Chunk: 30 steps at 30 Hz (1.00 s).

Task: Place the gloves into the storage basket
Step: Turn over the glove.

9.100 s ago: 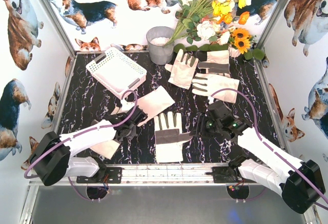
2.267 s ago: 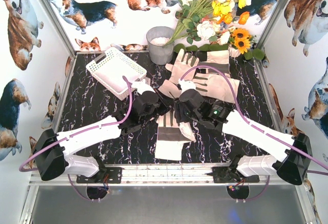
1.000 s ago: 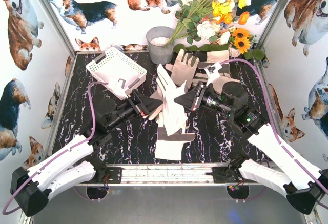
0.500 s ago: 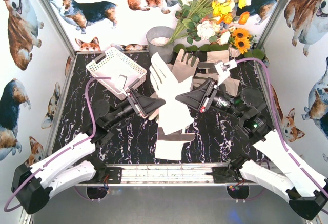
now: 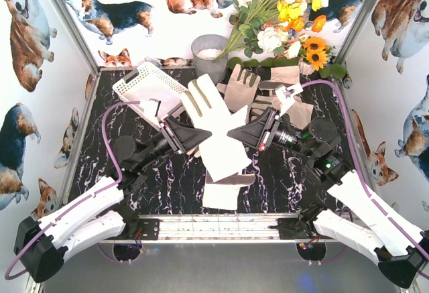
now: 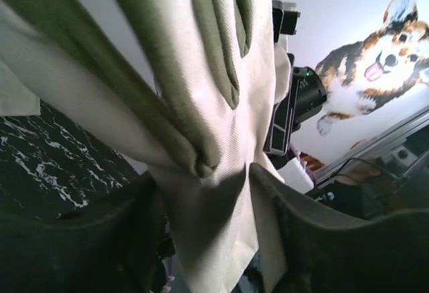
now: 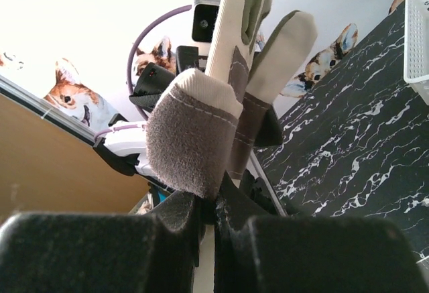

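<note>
One cream-white glove (image 5: 214, 132) hangs in the air over the middle of the table, fingers pointing up and left. My right gripper (image 5: 231, 134) is shut on its grey-patched edge (image 7: 194, 139), the fabric pinched between the jaws (image 7: 208, 196). From the left, my left gripper (image 5: 198, 136) straddles the same glove (image 6: 221, 92). Its jaws (image 6: 201, 172) stand partly apart with the fabric's broad face spanning the gap. The white lattice storage basket (image 5: 151, 85) sits tilted at the back left, just beyond the raised glove. It also shows at the right edge of the right wrist view (image 7: 419, 31).
Another glove (image 5: 221, 196) lies flat on the black marbled table below the raised one. More gloves (image 5: 241, 88) (image 5: 285, 78) lie at the back right. A grey metal bucket (image 5: 208, 55) and a bunch of flowers (image 5: 281, 11) stand against the back wall.
Both arms carried the glove up. The left gripper's jaws have opened around the fabric. The right gripper has closed on the glove.
</note>
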Available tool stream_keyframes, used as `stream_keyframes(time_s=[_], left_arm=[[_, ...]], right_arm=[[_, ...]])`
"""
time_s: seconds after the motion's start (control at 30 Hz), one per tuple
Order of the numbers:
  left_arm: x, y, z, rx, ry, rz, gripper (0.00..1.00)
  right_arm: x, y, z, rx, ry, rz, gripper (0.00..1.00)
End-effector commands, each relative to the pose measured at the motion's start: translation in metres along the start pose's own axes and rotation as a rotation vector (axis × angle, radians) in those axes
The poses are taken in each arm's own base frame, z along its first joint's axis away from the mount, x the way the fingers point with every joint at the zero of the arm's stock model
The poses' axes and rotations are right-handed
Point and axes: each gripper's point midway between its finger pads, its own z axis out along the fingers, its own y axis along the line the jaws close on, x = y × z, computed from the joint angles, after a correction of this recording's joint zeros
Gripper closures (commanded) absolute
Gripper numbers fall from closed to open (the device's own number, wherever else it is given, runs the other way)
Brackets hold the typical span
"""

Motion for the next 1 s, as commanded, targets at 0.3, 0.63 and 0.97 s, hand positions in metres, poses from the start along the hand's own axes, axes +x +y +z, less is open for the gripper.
stream_keyframes(time_s=[0.3,0.63,0.97], left_arm=[[-0.012,0.006,-0.015,-0.045,-0.1,0.03,0.84],[0.0,0.013,-0.013,-0.095,-0.01,0.068,1.0],[0.017,0.021,-0.013,-0.126,0.099,0.06,1.0]], right_arm=[[-0.009,0.002,-0.006,0.0,-0.068,-0.044,1.0],[-0.002,-0.009,-0.009,0.053,-0.034,-0.062,0.47],[0.01,-0.067,-0.026,0.36,0.042,-0.151,0.44]])
